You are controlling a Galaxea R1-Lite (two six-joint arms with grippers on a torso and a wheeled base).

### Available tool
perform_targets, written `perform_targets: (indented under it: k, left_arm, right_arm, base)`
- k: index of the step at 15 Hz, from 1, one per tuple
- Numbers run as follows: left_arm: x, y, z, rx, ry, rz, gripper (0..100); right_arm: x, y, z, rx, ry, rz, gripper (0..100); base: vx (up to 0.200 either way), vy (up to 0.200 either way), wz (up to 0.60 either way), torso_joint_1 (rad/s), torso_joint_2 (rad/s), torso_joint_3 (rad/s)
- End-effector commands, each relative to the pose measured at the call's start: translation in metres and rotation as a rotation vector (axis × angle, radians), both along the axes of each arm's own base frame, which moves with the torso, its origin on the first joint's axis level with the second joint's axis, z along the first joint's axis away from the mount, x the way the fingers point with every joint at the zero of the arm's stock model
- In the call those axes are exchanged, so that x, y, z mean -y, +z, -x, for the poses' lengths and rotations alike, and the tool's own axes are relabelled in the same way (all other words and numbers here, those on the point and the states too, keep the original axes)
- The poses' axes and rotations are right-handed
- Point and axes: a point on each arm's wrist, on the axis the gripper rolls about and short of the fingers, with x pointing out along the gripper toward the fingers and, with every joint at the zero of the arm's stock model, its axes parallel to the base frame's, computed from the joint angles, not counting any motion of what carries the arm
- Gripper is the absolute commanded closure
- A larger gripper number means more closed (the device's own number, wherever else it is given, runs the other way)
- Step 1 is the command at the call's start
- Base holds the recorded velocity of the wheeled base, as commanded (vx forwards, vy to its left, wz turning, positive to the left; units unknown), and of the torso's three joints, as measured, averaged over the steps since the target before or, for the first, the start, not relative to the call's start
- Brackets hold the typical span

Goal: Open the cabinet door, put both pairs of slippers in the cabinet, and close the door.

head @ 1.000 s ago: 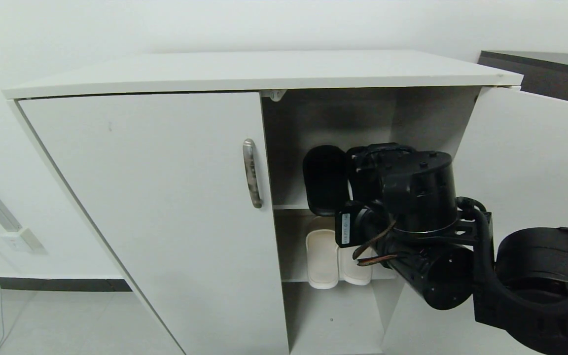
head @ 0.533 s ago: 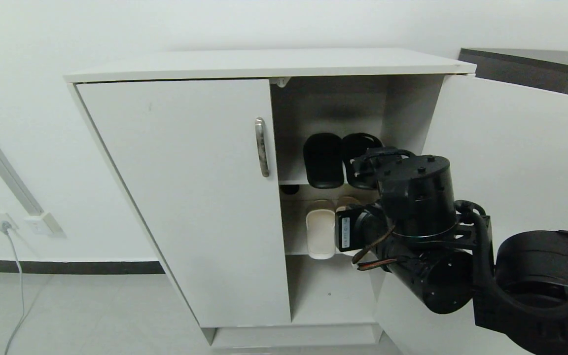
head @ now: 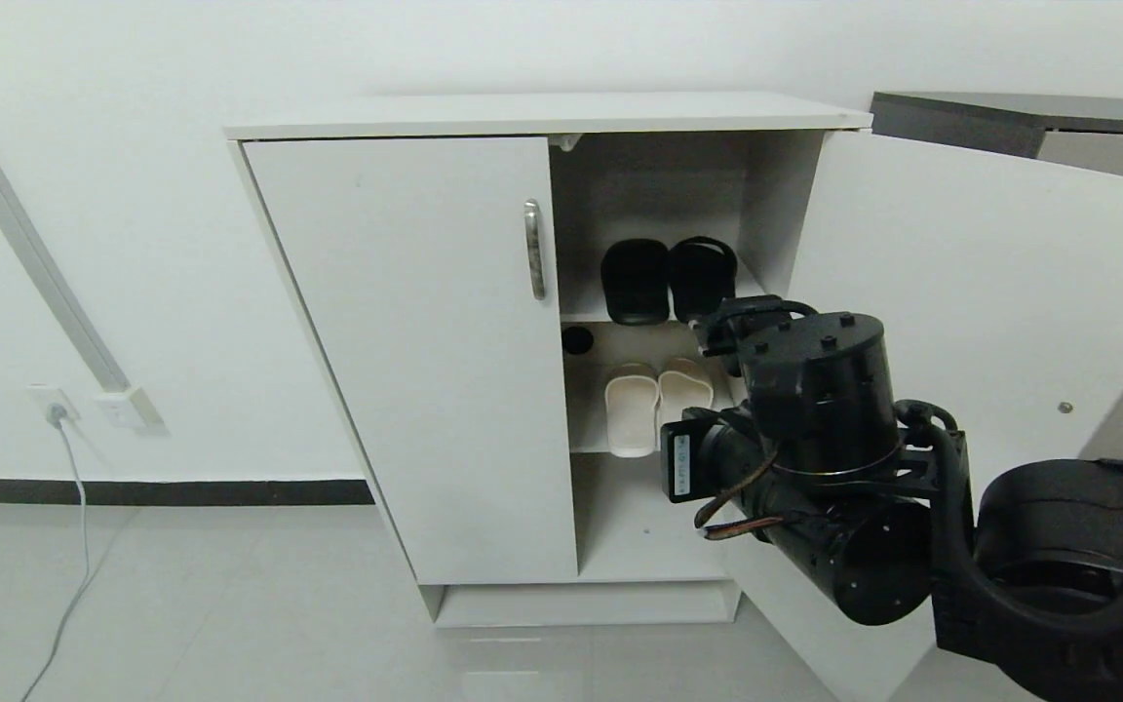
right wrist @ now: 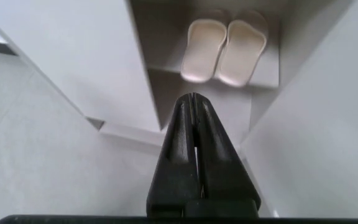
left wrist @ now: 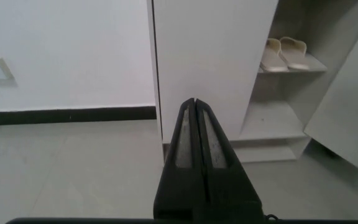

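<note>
1. Black slippers (head: 669, 280) and white slippers (head: 659, 409) lie on shelves inside the cabinet (head: 542, 112).
2. The open door (head: 971, 292) stands just right of the right tool (right wrist: 194, 96), its fingers pressed together; that arm is nearer.

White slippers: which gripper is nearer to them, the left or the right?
Right. The right gripper is close before the white slippers on their shelf. The left gripper is farther back, over the floor before the closed door.
</note>
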Motion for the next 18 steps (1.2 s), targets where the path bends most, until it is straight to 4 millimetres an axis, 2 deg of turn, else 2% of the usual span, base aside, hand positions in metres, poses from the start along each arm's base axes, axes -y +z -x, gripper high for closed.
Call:
perform_targets:
  k: [1, 5, 18]
  left_arm:
    - [0.0, 0.0, 0.0, 0.001, 0.0, 0.0, 100]
    - [0.0, 0.0, 0.0, 0.001, 0.001, 0.0, 100]
    - [0.0, 0.0, 0.0, 0.001, 0.001, 0.0, 100]
  right_arm:
    - [-0.001, -0.001, 0.0, -0.003, 0.001, 0.003, 100]
    - [-0.001, -0.004, 0.0, -0.007, 0.001, 0.009, 100]
    - [0.0, -0.014, -0.002, -0.026, -0.001, 0.046, 100]
  base:
    - [-0.2, 0.0, 0.0, 0.002, 0.0, 0.002]
    - [-0.2, 0.0, 0.0, 0.001, 0.0, 0.005]
    - [0.0, 0.0, 0.0, 0.0, 0.0, 0.0]
